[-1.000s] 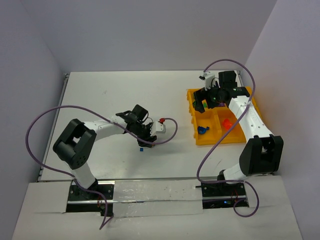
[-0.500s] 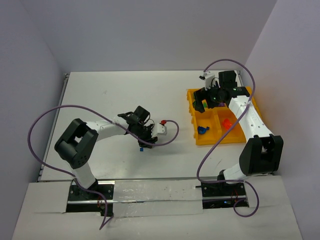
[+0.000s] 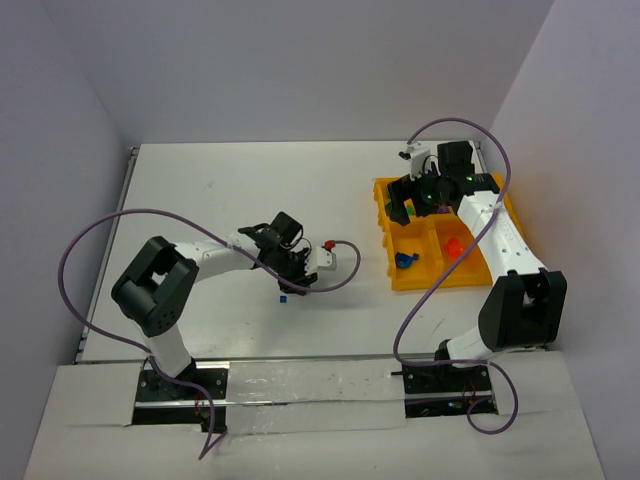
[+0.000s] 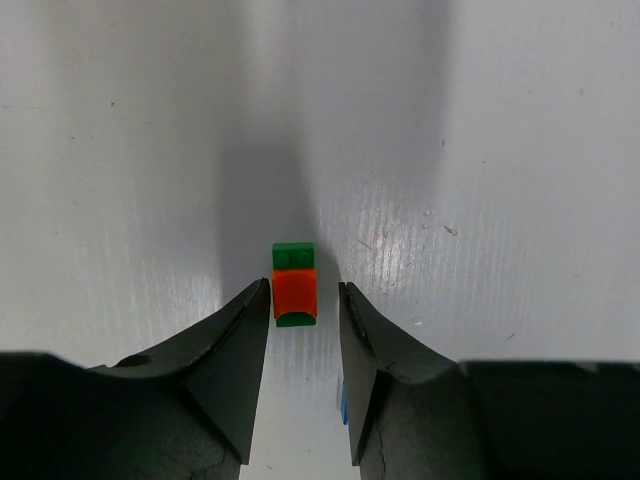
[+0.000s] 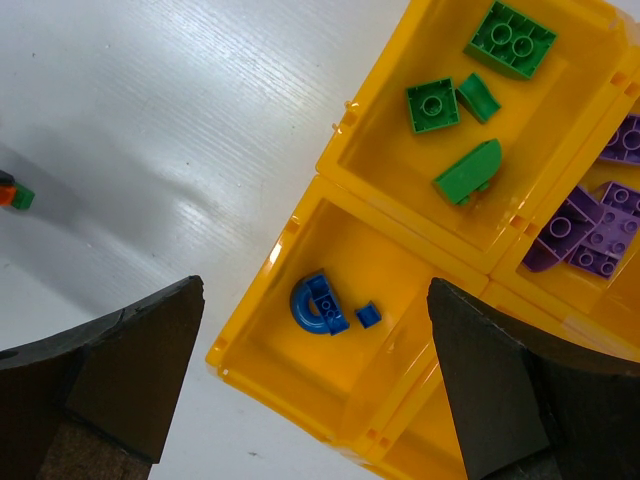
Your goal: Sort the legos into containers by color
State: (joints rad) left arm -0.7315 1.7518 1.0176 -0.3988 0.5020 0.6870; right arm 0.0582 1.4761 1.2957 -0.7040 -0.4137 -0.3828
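Centrally, shows left gripper (image 4: 302,290) low over table (image 4: 500,150), jaws partly drawn in but apart, straddling brick (image 4: 294,285) without clamping it: almost touching on one flank, a sliver of gap on the other. Presents brick lying flat on table, orange over green, seemingly two pieces pressed together. Note tiny blue bit (image 4: 343,400) just beside it, under the fingers.

Judged light, rigid, hard plastic; smooth-sided, hence apt to pivot or squirt out of a skewed pinch; not fragile. Best pinched across the two flat parallel sides, low and centred, spanning the seam so that both colours rise as one. Needs only modest squeeze. May call for splitting later, since each colour belongs in a different compartment.

Farther out, shows right gripper (image 5: 315,300) spread wide, holding nothing, hovering over tray (image 5: 300,225). Note greens (image 5: 455,100) in one compartment, blue pieces (image 5: 318,303) in the next, purples (image 5: 590,225) in a third, and orange pieces (image 3: 452,248) in a fourth in the top view. Places brick well apart from tray, across bare table.
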